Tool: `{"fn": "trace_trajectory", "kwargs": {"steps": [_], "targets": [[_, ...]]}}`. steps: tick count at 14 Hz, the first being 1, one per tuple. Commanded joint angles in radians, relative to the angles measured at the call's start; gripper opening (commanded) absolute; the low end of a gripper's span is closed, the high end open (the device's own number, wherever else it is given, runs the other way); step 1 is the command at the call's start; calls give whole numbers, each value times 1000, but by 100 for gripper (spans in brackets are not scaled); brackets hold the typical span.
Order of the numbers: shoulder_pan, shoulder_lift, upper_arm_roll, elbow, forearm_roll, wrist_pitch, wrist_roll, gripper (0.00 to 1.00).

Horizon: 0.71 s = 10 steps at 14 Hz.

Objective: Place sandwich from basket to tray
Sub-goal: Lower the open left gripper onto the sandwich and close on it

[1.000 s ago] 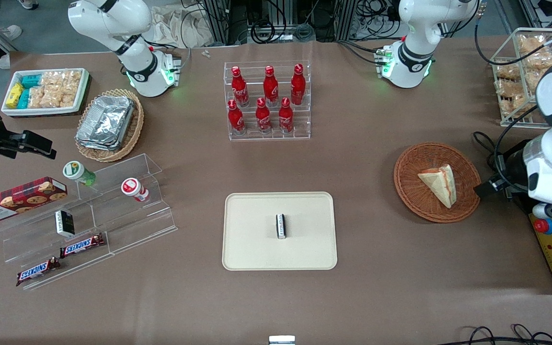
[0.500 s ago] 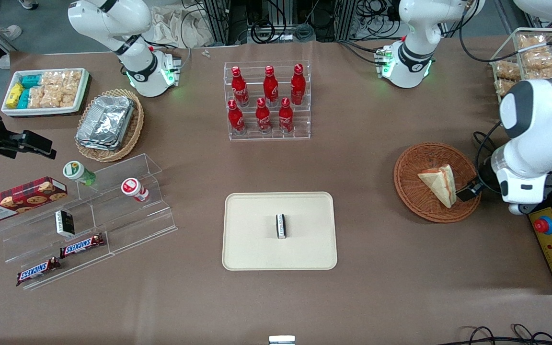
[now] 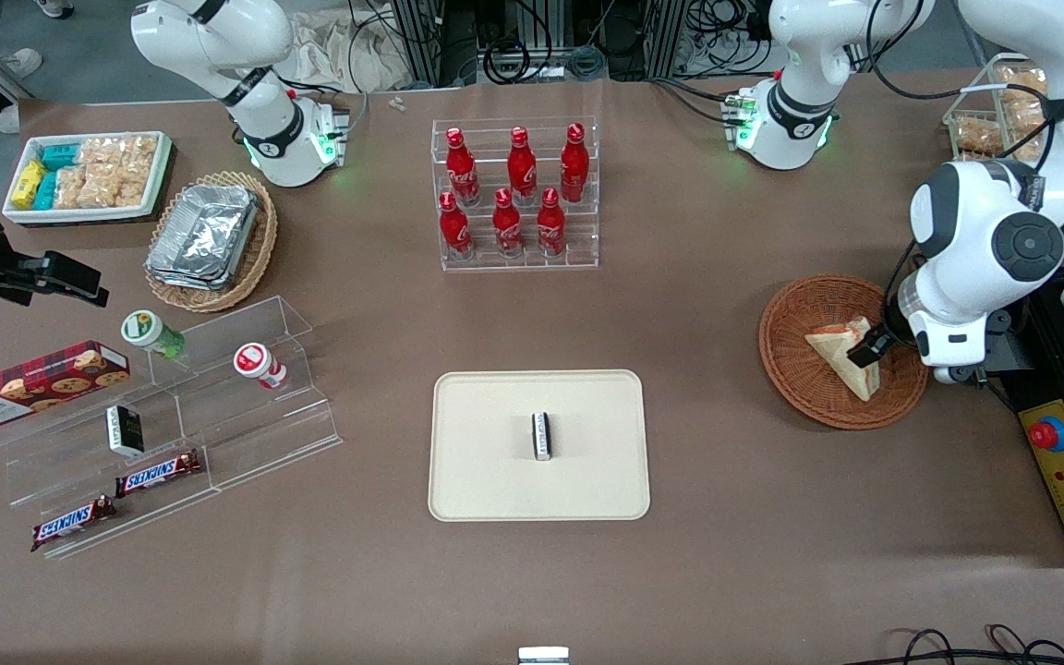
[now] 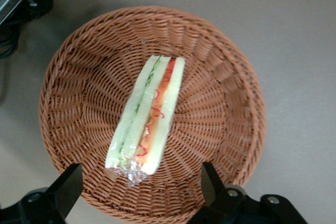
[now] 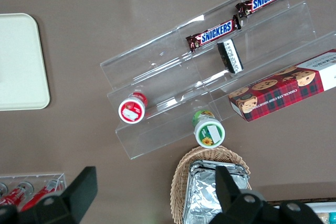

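Observation:
The sandwich [image 3: 837,351], a plastic-wrapped white-bread wedge with red and green filling, lies in the round reddish-brown basket [image 3: 779,356] toward the working arm's end of the table. In the left wrist view the sandwich [image 4: 149,114] rests edge-up in the middle of the basket [image 4: 226,77]. My left gripper [image 3: 867,354] hovers over the sandwich's wide end, open, with its fingers [image 4: 67,184] apart on either side of the wrapped corner and touching nothing; the gripper [image 4: 140,186] holds nothing. The cream tray [image 3: 495,480] sits mid-table, nearer the front camera.
A small black-and-white packet [image 3: 541,435] lies on the tray. A clear rack of red bottles [image 3: 518,194] stands mid-table, farther from the camera. A control box with a red button [image 3: 1047,434] sits beside the basket. An acrylic snack shelf [image 3: 218,434] stands toward the parked arm's end.
The left arm has swung in from the table's end, carrying the gripper from beside the basket's rim to over the sandwich. The sandwich has not moved.

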Motion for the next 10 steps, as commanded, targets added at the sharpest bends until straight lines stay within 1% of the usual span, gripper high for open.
{"fn": "trace_trajectory", "kwargs": {"steps": [1, 6, 10], "targets": [[21, -44, -1, -68, 7, 48, -22, 100], [31, -47, -1, -147, 7, 151, -22, 100], [47, -39, -1, -236, 7, 289, -22, 100]]}}
